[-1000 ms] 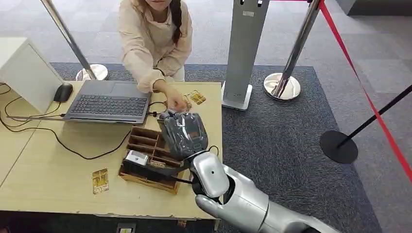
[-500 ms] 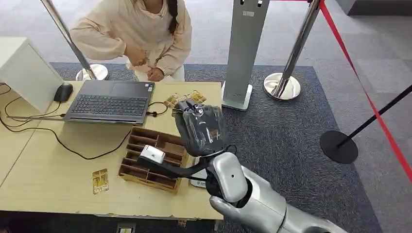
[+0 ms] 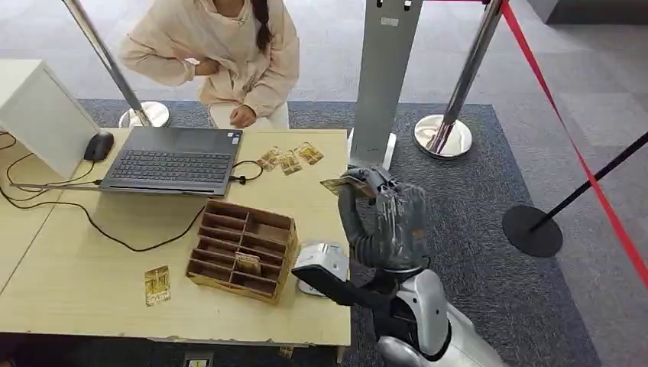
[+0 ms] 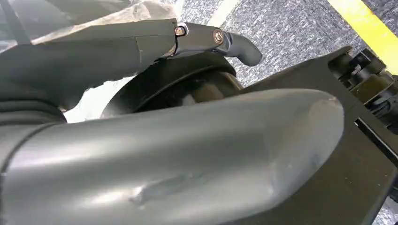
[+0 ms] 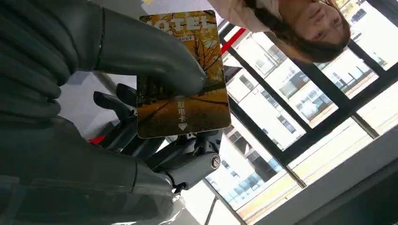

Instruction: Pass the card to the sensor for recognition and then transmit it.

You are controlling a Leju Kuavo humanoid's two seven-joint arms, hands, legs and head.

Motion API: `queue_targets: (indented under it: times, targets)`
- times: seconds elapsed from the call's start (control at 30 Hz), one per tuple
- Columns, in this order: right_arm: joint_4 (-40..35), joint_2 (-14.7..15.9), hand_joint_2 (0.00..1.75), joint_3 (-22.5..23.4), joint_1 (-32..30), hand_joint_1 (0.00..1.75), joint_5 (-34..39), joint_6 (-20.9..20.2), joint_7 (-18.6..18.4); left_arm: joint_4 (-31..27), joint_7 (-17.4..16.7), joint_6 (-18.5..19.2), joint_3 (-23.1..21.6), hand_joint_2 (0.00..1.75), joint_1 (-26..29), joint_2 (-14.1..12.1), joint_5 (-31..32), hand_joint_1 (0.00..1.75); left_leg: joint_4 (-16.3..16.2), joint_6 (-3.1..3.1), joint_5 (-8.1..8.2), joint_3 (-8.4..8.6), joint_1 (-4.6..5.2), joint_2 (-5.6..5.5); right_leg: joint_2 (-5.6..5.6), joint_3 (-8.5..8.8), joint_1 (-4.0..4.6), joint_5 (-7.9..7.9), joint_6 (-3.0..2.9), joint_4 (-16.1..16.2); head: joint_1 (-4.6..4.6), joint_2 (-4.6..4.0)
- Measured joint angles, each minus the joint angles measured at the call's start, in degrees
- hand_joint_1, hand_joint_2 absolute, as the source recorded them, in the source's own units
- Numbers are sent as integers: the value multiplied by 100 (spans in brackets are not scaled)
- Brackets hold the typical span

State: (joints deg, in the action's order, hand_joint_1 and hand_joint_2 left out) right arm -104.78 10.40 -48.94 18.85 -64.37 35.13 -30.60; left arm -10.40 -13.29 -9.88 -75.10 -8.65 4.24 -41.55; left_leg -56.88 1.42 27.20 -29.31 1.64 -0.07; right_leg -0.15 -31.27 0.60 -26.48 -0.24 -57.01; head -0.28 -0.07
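Note:
My right hand (image 3: 386, 218) is raised just past the table's right edge, its back wrapped in clear plastic. It pinches a golden hotel card (image 3: 340, 186) between thumb and fingers; the card juts toward the table. In the right wrist view the card (image 5: 183, 84) shows an autumn road picture, with the thumb (image 5: 141, 47) pressed on its face. A white device (image 3: 304, 289) lies at the table's right edge, mostly hidden under my arm's camera bracket. My left hand (image 4: 178, 154) hangs over grey carpet with nothing in it.
A wooden divided organizer (image 3: 243, 241) holds one card. Several cards (image 3: 289, 160) lie beside the laptop (image 3: 172, 159), and one card (image 3: 157, 284) near the front edge. A person (image 3: 221, 53) sits behind the table. A grey kiosk pillar (image 3: 382, 84) and stanchions (image 3: 458, 92) stand to the right.
My right hand swung from above the organizer to the right, past the table edge, carrying the card upward. The person drew their hand back from the table and leaned away.

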Motion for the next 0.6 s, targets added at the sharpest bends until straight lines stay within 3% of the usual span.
queue_targets:
  times: [0.17,0.4,0.53,0.6]
  targets:
    - [-171,96,175,107,-196,175,9,22,90,0,7,-9,37,0,3,0,-26,0,0,0,0,1,-1,0,0,-1,1,0,0,0,-2,0]
    - [-247,107,175,304,-783,175,665,446,678,0,52,-42,131,0,24,0,-107,0,1,0,4,1,-2,1,2,0,1,-6,-4,0,-2,0]
    - [-225,-48,175,604,-1236,175,2126,459,1632,0,70,-42,142,0,30,0,-157,0,1,0,4,-4,-2,-9,-7,1,1,-10,0,-1,-2,0]
    - [-179,-136,175,783,-1411,175,2424,459,2047,0,70,-42,155,0,29,0,-170,0,2,-1,6,-2,-2,-7,-5,1,1,-10,0,-1,-2,2]
